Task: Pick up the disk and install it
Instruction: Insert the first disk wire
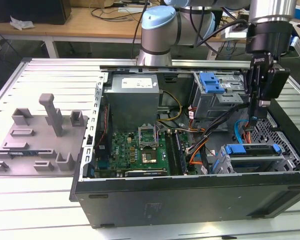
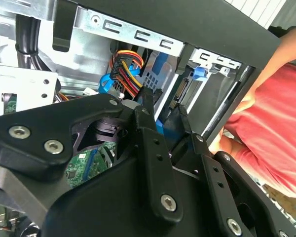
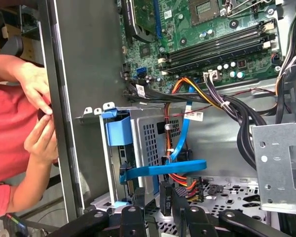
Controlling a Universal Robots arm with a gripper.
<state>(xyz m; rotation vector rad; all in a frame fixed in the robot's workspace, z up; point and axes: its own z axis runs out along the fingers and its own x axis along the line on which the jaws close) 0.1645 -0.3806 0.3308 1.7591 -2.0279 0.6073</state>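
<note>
Gripper hangs over the disk point(image 1: 253, 151) in the computer case point(image 1: 190, 200)

In the exterior view the disk sits nearest, in the metal cage at 4 o'clock. Just above it the gripper's fingers are closed on something. Loose cables point(image 1: 244, 131) lie right beside them and could catch and get pulled, I think. In the first wrist view a person's hand point(image 3: 39, 138) is at the case wall and could get bumped. Farther back, toward 12 o'clock, the arm point(image 1: 160, 30) reaches over, wrist pointing down at a slant.

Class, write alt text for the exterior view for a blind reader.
The end effector hangs inside an open computer case, over the blue-bracketed disk sitting in a drive cage at the exterior view's right.
</note>
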